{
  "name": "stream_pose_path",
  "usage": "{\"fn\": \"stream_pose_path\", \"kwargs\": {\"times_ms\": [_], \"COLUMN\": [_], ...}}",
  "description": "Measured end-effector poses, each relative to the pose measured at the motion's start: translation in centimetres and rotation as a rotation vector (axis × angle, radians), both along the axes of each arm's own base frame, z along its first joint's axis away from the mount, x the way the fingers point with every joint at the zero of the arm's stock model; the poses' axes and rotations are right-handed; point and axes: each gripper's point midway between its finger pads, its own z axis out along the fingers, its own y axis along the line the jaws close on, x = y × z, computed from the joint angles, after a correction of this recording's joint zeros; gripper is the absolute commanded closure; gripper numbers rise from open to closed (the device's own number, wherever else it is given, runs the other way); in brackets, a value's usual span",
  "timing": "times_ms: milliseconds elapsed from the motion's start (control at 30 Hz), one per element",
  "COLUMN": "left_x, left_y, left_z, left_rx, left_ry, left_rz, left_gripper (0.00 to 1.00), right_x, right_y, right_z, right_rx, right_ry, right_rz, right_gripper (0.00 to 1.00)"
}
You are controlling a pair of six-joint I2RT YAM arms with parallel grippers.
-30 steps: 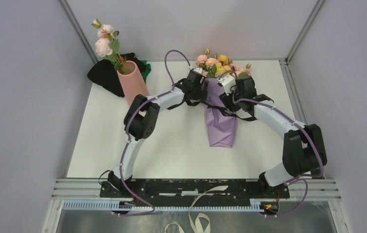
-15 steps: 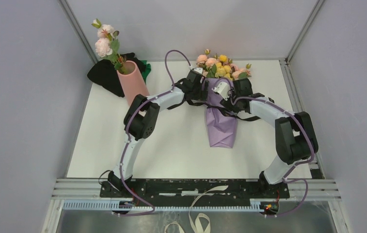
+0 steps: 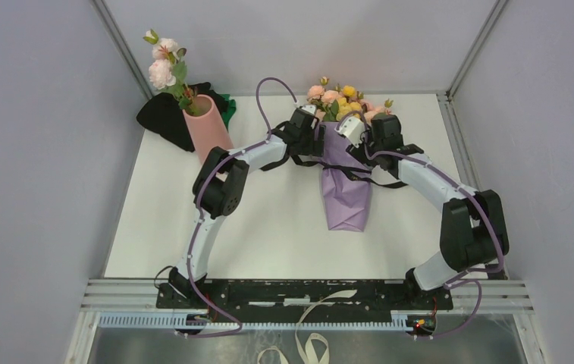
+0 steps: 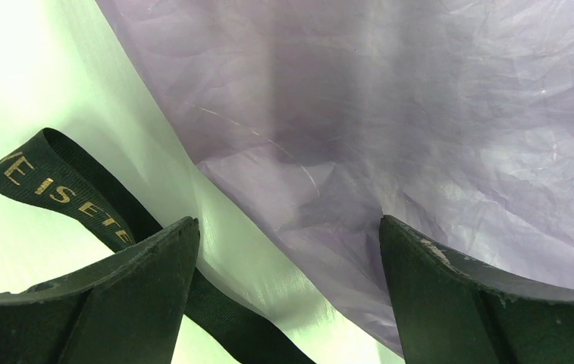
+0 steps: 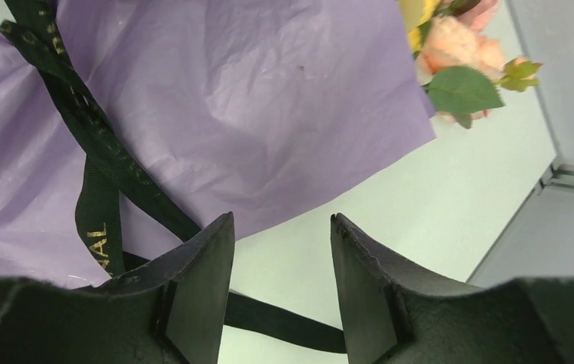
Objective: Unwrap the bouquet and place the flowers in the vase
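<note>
left gripper (image 4: 287,292): jaws spread wide, nothing between them; they straddle the left edge of the lilac paper, one finger over the ribbon and table, the other over the wrap
right gripper (image 5: 282,284): jaws partly parted and empty, poised over the right edge of the paper where it meets the table
ribbon (image 5: 98,163): black with gold lettering, lying loose across the wrap and trailing onto the table (image 3: 268,220) on both sides; it looks untied, though the knot area is hard to make out
bouquet (image 3: 344,182): lies at mid table between both grippers, the paper cone pointing toward the arm bases
flowers (image 3: 344,98): peach and yellow heads at the far end
vase (image 3: 208,129): stands far left, well apart, a pale pink sprig (image 3: 164,64) in it
step in hand: opening the wrap
next move: probably the right gripper moves to the ribbon across the wrap and closes on it, while the left stays put
</note>
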Motion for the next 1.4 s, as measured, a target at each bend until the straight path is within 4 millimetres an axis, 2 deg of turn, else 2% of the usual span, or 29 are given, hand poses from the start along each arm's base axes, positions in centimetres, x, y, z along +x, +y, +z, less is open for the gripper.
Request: {"fn": "stream_pose_path", "kwargs": {"times_ms": [100, 300, 500, 900, 1200, 1333, 1400], "left_x": [0.0, 0.0, 0.0, 0.1, 0.1, 0.2, 0.3], "left_y": [0.0, 0.0, 0.0, 0.1, 0.1, 0.3, 0.4], "left_z": [0.0, 0.0, 0.0, 0.0, 0.0, 0.0, 0.0], "left_rx": [0.0, 0.0, -0.001, -0.004, -0.003, 0.0, 0.002], "left_ry": [0.0, 0.0, 0.0, 0.002, 0.001, 0.0, -0.001], "left_rz": [0.0, -0.001, -0.002, 0.0, -0.001, 0.0, -0.001], "left_gripper": [0.06, 0.06, 0.06, 0.06, 0.06, 0.06, 0.06], "right_x": [0.1, -0.3, -1.1, -3.9, -3.8, -3.9, -4.0], "right_y": [0.2, 0.5, 0.8, 0.9, 1.2, 1.4, 1.4], "right_z": [1.2, 0.9, 0.0, -1.8, -3.5, -5.0, -5.5], "right_rx": [0.013, 0.023, 0.035, 0.048, 0.061, 0.06, 0.061], "right_ry": [-0.026, -0.009, 0.024, 0.078, 0.108, 0.147, 0.161], "right_rz": [0.006, 0.02, 0.027, 0.027, 0.02, 0.02, 0.021], "right_gripper": [0.45, 0.46, 0.46, 0.46, 0.48, 0.57, 0.77]}}
